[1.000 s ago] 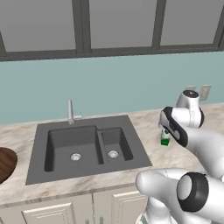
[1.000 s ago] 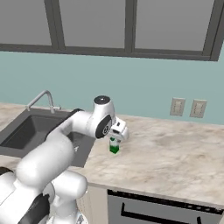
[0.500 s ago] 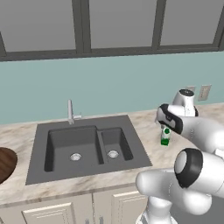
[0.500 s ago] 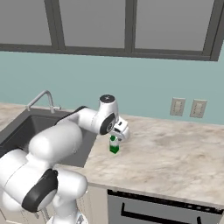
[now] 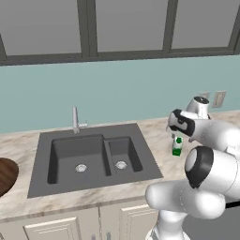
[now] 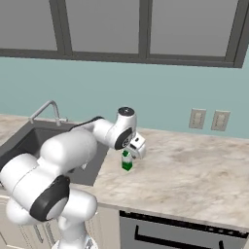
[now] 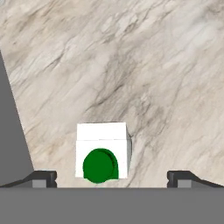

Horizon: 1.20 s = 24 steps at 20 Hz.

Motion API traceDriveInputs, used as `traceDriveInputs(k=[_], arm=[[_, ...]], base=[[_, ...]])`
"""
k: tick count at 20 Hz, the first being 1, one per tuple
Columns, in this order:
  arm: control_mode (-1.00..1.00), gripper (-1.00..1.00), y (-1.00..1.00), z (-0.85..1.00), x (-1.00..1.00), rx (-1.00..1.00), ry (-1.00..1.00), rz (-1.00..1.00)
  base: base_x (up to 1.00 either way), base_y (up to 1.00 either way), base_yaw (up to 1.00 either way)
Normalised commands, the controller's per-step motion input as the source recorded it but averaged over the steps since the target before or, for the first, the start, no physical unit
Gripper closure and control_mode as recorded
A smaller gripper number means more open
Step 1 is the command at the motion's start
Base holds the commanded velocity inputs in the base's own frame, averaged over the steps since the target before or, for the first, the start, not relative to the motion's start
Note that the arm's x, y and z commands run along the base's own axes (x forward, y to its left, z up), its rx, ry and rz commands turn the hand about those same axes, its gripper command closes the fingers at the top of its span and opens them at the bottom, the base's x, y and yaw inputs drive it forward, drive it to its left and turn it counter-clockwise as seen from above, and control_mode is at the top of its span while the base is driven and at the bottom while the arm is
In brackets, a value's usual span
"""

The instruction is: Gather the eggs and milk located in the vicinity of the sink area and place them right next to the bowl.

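Currently my end effector (image 7: pixel 112 175) hangs directly above the milk (image 7: pixel 102 151), fingers spread wide and holding nothing; both finger tips (image 7: pixel 43 177) sit well clear of the carton on either side. From the hand view, the milk's green cap faces up at me, with its white top just beyond it. The milk (image 6: pixel 127 160) stands upright on the marble surface (image 6: pixel 194 170), just to the right of the sink (image 5: pixel 93 157) and near its smaller basin. From the left base view, my end effector (image 5: pixel 177 136) is just over the milk (image 5: pixel 176 146). The faucet (image 5: pixel 76 120) stands at the sink's back edge. A brown wooden bowl (image 5: pixel 5 174) sits at the far left, well apart from the milk.
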Motion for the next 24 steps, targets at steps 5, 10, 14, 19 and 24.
traceDriveInputs(k=[5, 10, 14, 19, 24], arm=[[-1.00, -1.00, 0.00, -0.17, 0.00, 0.00, 0.00, -0.01], [-1.00, -1.00, 0.00, -0.18, 0.00, 0.00, 0.00, -0.01], [-1.00, -1.00, 0.00, -0.20, 0.00, 0.00, 0.00, -0.01], [-1.00, -1.00, 0.00, -0.18, 0.00, 0.00, 0.00, -0.01], [-1.00, -1.00, 0.00, -0.11, 0.07, 0.00, 0.00, -0.01]], base=[[0.00, 0.00, 0.00], [0.00, 0.00, 0.00], [0.00, 0.00, 0.00], [0.00, 0.00, 0.00], [0.00, 0.00, 0.00]])
